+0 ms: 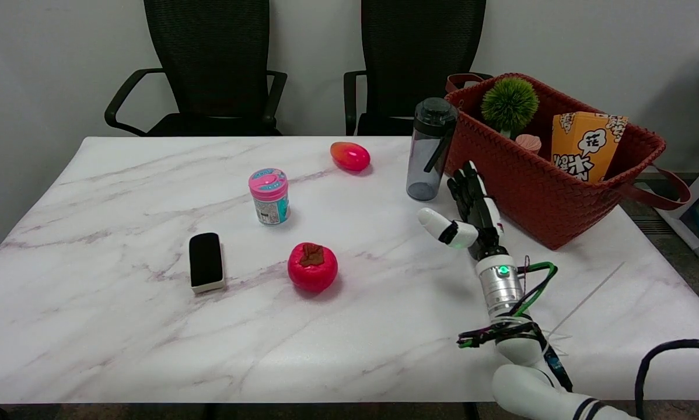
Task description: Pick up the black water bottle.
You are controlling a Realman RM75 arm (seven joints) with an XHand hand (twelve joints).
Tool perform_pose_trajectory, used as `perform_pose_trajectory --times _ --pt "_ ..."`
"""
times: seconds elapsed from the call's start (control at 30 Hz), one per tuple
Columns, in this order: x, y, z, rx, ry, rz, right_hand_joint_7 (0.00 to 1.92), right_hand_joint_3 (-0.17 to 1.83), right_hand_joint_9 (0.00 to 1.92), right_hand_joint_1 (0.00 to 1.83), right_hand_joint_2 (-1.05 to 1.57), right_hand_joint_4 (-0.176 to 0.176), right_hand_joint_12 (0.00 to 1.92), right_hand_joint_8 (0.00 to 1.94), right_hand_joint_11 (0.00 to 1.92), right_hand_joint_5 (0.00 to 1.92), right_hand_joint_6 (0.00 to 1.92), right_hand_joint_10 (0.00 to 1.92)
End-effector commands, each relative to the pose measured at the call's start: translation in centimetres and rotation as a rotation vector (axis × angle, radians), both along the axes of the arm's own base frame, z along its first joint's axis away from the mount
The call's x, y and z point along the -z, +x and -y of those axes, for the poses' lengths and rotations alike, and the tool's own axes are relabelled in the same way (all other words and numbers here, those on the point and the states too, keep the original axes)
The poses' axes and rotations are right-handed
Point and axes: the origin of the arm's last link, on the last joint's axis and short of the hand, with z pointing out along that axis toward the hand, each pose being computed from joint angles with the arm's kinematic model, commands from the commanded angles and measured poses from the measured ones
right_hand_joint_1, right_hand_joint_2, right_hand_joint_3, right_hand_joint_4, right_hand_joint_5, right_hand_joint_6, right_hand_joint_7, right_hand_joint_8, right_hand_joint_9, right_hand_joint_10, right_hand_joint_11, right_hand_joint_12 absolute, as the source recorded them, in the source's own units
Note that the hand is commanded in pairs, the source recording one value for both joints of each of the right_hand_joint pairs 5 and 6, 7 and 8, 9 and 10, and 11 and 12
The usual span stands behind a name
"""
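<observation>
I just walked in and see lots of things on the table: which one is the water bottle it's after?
Find the big red woven basket at the table's far right. Just left of it stands the black water bottle, upright, a smoky see-through cylinder with a black lid, taller than anything else on the tabletop.
</observation>
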Motion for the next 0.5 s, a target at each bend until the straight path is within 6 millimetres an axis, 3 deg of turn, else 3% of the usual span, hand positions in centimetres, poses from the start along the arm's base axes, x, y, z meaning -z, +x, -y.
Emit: perform_pose_trajectory --times 0.03,0.5 --pt "-0.5 1.5 3.1 -0.041 -0.011 0.037 0.12 0.98 0.18 1.05 -0.13 0.000 0.07 0.12 0.07 0.00 0.00 0.18" --pt "-1.4 1.7 4.6 -0.023 -0.023 0.039 0.14 0.94 0.21 1.04 -0.14 0.000 0.05 0.14 0.05 0.00 0.00 0.21"
